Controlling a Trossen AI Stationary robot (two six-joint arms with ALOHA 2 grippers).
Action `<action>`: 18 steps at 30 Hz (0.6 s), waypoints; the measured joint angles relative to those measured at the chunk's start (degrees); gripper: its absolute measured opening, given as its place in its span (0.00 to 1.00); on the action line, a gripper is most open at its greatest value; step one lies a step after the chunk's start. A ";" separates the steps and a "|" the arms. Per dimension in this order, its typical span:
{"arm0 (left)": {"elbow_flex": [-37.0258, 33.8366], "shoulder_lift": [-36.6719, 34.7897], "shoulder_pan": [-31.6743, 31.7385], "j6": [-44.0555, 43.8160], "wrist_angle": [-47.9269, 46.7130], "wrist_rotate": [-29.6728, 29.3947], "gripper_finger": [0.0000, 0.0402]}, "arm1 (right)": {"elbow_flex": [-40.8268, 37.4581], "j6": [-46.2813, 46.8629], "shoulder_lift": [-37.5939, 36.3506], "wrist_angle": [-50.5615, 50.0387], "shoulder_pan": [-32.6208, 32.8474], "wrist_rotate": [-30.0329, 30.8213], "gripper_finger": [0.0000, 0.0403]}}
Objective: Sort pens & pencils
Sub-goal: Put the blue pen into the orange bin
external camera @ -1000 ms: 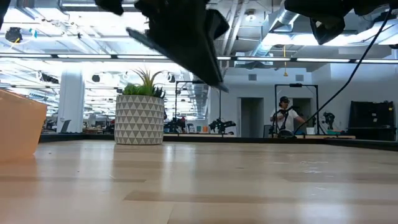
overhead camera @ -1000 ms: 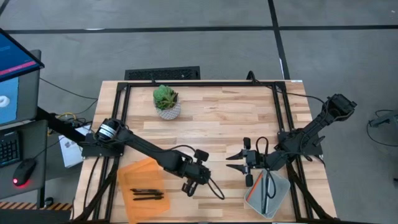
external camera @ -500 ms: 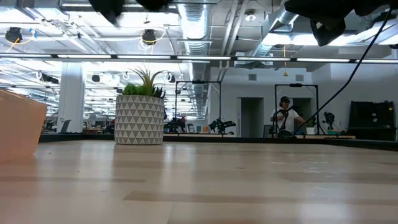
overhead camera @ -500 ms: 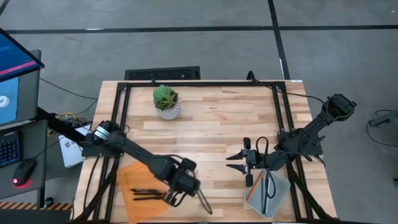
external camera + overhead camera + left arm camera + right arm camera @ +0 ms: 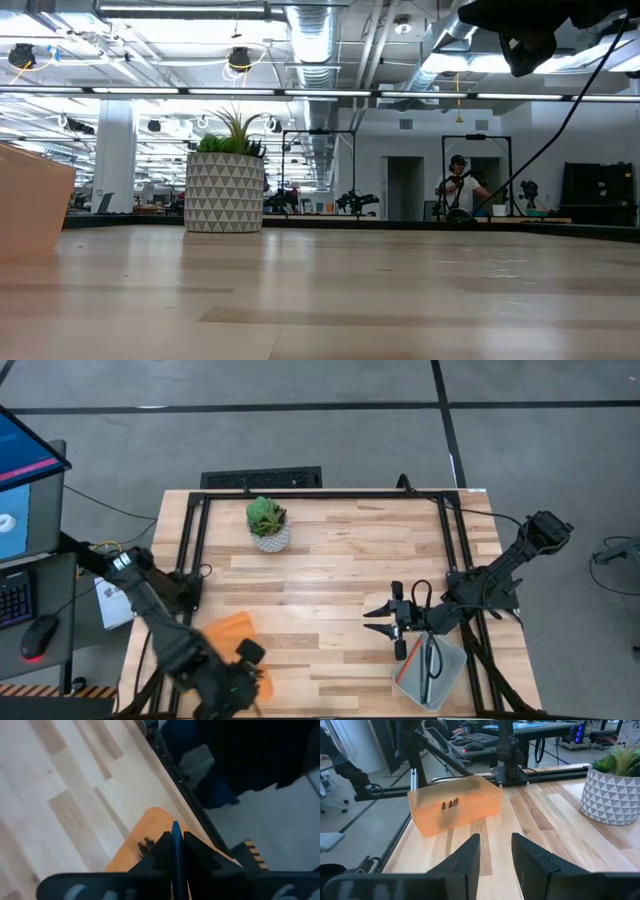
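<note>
Left gripper [image 5: 176, 851] pinches a blue pen [image 5: 176, 840] over the orange tray [image 5: 232, 628] at the table's edge; right gripper [image 5: 383, 622] spread

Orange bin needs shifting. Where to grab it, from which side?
Probably pinch the rim of the orange bin on its long wall facing the table middle, coming straight down: open top, thin upright walls, pens lying low inside.

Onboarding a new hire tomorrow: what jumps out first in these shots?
The left gripper, shut on a blue pen, hangs over the orange bin at the table's near left corner. The right gripper waits open beside the clear bin at the near right. A potted plant stands alone toward the far edge.
</note>
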 joint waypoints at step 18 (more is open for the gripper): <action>-11.08 -5.96 -14.69 -8.08 2.39 -20.16 0.03 | 0.00 0.68 0.02 0.53 -0.07 0.04 0.33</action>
